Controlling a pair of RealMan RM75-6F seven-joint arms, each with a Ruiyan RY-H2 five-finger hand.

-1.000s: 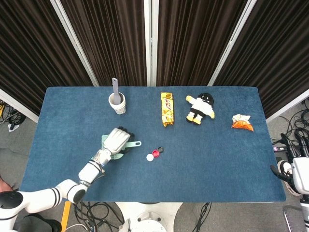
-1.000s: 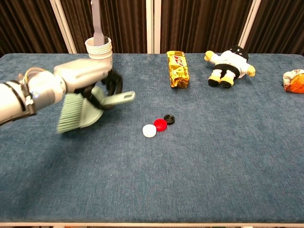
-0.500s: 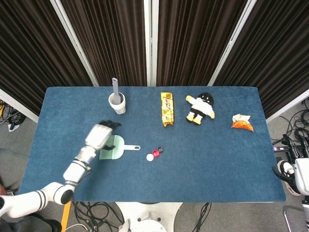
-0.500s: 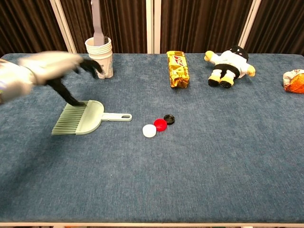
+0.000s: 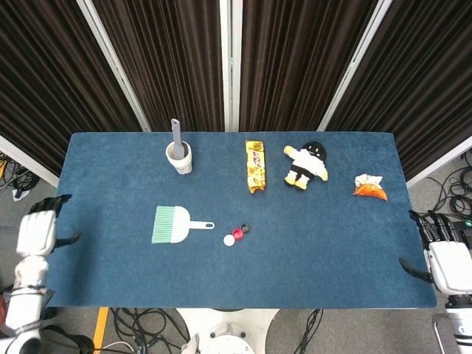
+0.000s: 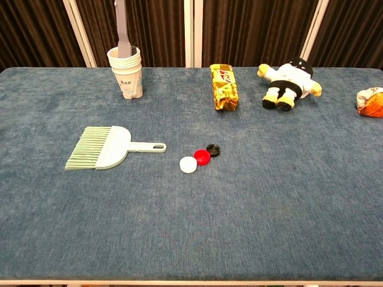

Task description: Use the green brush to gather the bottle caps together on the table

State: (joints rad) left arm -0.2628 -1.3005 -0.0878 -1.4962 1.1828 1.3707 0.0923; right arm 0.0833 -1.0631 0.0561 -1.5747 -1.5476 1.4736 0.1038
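Note:
The green brush (image 5: 174, 225) (image 6: 105, 149) lies flat on the blue table, bristles to the left, handle pointing right at the caps. A white cap (image 5: 228, 240) (image 6: 188, 164), a red cap (image 5: 237, 234) (image 6: 202, 156) and a black cap (image 5: 245, 228) (image 6: 213, 149) sit touching in a short diagonal row. My left hand (image 5: 40, 230) hangs off the table's left edge, open and holding nothing. My right hand (image 5: 445, 259) is beyond the right edge, fingers apart, empty. Neither hand shows in the chest view.
A stack of paper cups (image 5: 178, 158) (image 6: 126, 73) with a grey tool in it stands at the back left. A yellow snack pack (image 5: 254, 165) (image 6: 224, 86), a plush toy (image 5: 307, 165) (image 6: 288, 82) and an orange wrapper (image 5: 369, 187) (image 6: 371, 101) lie along the back.
My left hand let go of the brush, which now lies on the table, and drew back past the left edge. The caps have not moved.

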